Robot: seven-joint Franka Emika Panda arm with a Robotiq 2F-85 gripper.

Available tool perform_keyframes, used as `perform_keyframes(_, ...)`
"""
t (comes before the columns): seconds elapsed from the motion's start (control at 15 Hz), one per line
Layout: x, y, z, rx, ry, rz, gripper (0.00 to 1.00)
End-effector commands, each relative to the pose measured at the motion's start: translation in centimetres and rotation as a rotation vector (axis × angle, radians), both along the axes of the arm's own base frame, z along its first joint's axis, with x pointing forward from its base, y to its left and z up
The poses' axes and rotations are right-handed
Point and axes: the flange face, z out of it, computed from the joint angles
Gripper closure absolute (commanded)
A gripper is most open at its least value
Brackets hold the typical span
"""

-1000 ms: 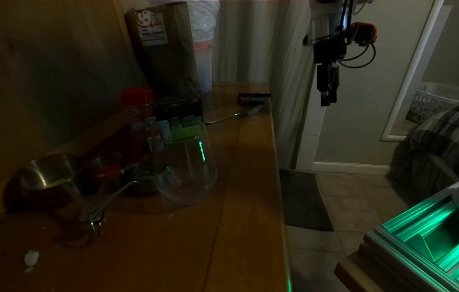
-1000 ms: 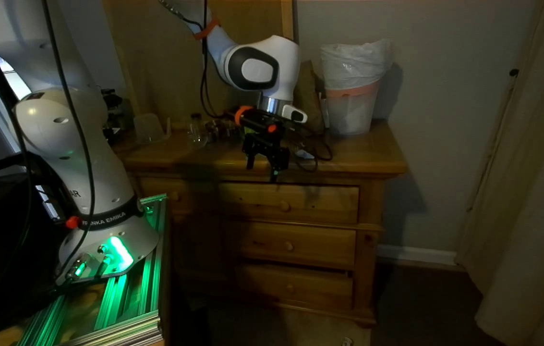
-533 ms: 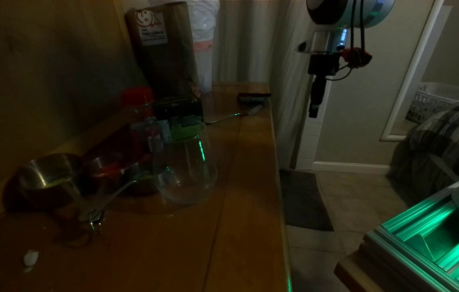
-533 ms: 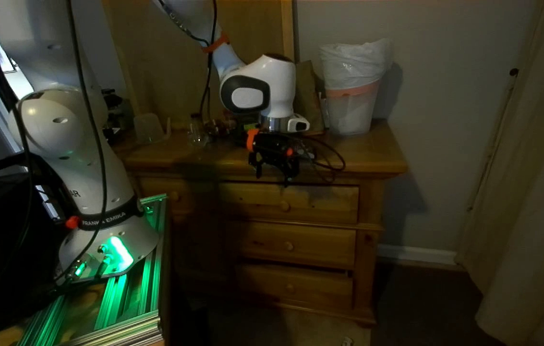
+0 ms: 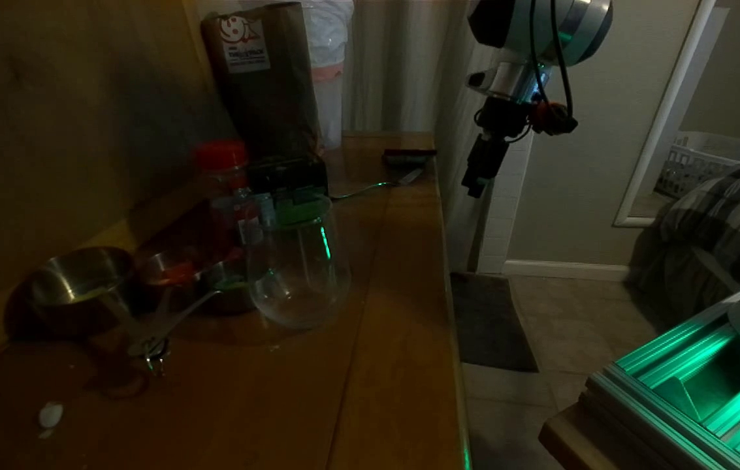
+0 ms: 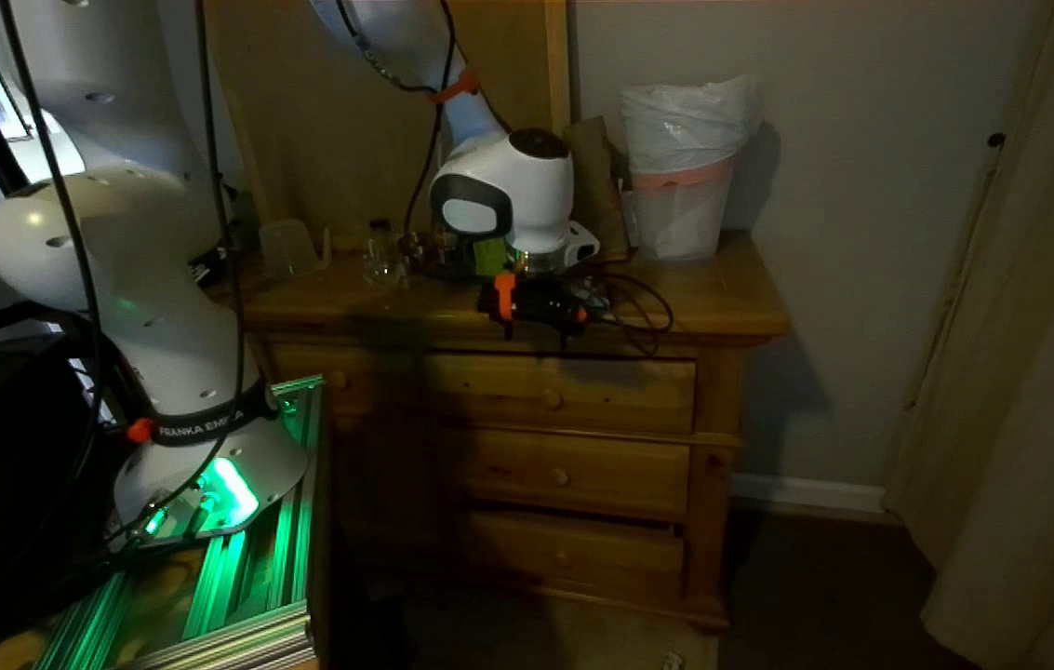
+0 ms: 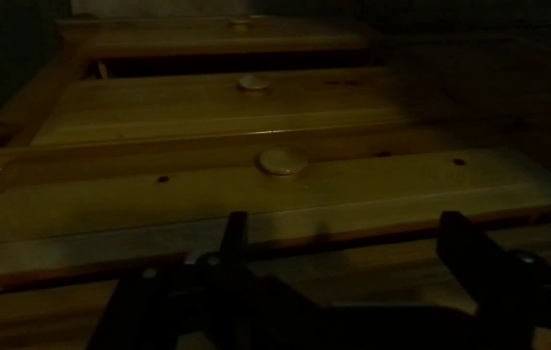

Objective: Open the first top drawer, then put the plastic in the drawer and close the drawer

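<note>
In an exterior view, the gripper (image 5: 475, 187) hangs beyond the right edge of the dresser (image 5: 402, 313), apart from it and tilted so its tips lean left; the slant probably serves to reach a drawer front from outside without meeting the crowded top. The clutter stands to the left there: steel measuring cups (image 5: 82, 279), a clear cup (image 5: 298, 281), a red-lidded jar (image 5: 221, 160), and a paper bag (image 5: 268, 91) toward the far end. Which thing is meant by the plastic cannot be told; the clear cup may be it, though its material is uncertain. In an exterior view, the top drawer (image 6: 624, 395) looks pushed in, or nearly so, under a dark slit, and its knob (image 6: 552, 399) sits below the gripper, so the pose seems meant for the opening step, with the rest undone. The bottom drawer (image 6: 624, 556) has a broader gap above it and appears slightly out. A waste bin (image 6: 680, 219) stands at the dresser's right end, its white liner (image 6: 689, 116) folded over the rim, likely to keep it from slipping in. In the wrist view, the fingers (image 7: 461, 248) are spread wide with nothing between them; the knob lies ahead, untouched, nearer the line of the finger on that view's left. That spread exceeds the knob's breadth, presumably so they can straddle it once better centred.
</note>
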Motion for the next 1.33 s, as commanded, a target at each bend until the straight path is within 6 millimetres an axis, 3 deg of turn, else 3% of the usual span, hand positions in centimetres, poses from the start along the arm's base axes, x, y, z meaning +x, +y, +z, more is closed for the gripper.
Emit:
perform_keyframes(0.0, 0.2, -3.2, -3.7, 0.081, -0.024, 0.038, 0.00)
perform_keyframes(0.07, -0.4, -4.3, -4.9, 0.094, -0.015, 0.050, 0.00)
perform_keyframes(0.13, -0.3, -3.0, -2.7, 0.055, -0.008, 0.035, 0.00)
perform_keyframes(0.27, -0.9, -4.6, -4.6, 0.075, 0.004, 0.049, 0.00)
perform_keyframes(0.47, -0.3, -5.5, -5.1, 0.087, -0.019, 0.038, 0.00)
perform_keyframes(0.93, 0.0, -6.1, -11.1, 0.237, 0.022, -0.089, 0.00)
perform_keyframes(1.27, 0.3, -4.5, -14.1, 0.359, 0.001, -0.158, 0.00)
